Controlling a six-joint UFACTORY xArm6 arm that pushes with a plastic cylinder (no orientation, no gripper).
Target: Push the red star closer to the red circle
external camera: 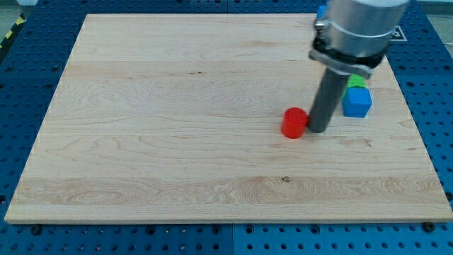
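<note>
A red block [294,122] lies on the wooden board [177,127], right of the middle; it looks round, like a short cylinder, so it seems to be the red circle. My tip [316,130] stands right next to its right side, touching or almost touching it. No red star shows in the view; it may be hidden behind the arm.
A blue cube [357,102] lies right of my tip, with a green block [357,82] just above it, partly hidden by the arm. A bit of another blue block [321,10] shows at the view's top beside the arm. A blue pegboard surrounds the board.
</note>
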